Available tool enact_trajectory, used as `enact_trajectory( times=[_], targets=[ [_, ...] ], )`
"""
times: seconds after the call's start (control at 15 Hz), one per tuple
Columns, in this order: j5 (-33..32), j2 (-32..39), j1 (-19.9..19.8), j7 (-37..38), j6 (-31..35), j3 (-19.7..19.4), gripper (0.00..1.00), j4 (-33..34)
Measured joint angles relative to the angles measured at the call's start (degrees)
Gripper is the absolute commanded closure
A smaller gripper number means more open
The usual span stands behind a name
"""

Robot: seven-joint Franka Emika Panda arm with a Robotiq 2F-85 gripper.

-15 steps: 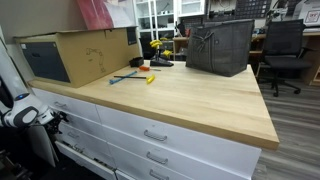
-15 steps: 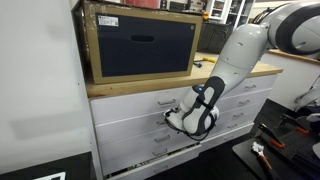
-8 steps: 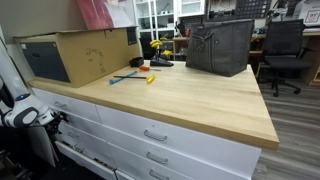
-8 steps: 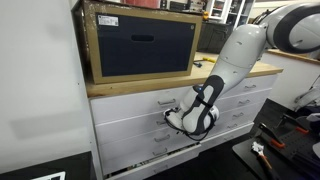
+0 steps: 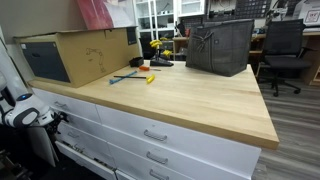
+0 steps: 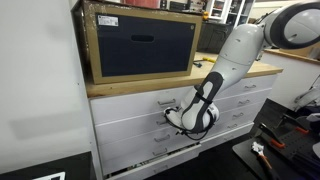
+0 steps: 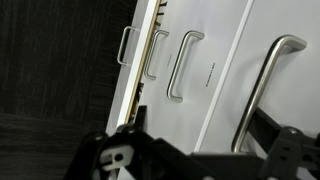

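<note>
Closely, gripper (image 6: 175,118) hovers just beside drawer handle (image 7: 258,92); jaw gap wide.

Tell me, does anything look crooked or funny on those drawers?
Yes. A low drawer near the tool sticks out a bit instead of sitting flush with the rest. The wrist view shows a gap along a drawer's edge.

The arm (image 6: 243,48) is showing fat, rounded white shells in an exterior view; dark seams are ringing its joints; a black strip, cable or trim I cannot tell, is running down the forearm toward the wrist; the gripper (image 6: 175,116) is wearing pale housing over black parts; in the wrist view its black body is bearing a light metal part with a dark hole.
</note>
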Motion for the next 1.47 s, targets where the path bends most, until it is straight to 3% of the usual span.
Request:
enact_trajectory(
  times=[0.53,1.47],
  targets=[
    [-0.04,-0.06,-5.09,-0.02,1.21,4.74,0.0,-0.09],
    [-0.07,0.09,-6.13,-0.02,1.78,5.86,0.0,-0.13]
  ],
)
